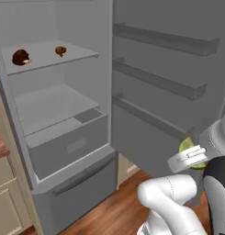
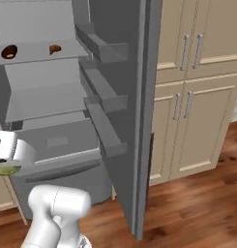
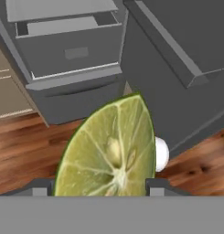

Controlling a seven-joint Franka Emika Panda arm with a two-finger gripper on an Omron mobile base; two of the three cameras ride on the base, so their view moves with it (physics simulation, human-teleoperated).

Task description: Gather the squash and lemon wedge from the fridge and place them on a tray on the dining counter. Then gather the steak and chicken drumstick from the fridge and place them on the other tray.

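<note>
The fingers (image 3: 102,186) are clenched on the lemon wedge (image 3: 111,151), cut face toward the hand camera, held in the air over the wood floor (image 3: 26,141) in front of the open fridge (image 1: 63,137). In the left base view the wedge (image 1: 186,146) shows just beside the door shelves (image 1: 160,82). Two dark brown items, one (image 1: 21,57) near the left wall and one (image 1: 60,50) further right, lie apart on the top fridge shelf (image 1: 45,62).
</note>
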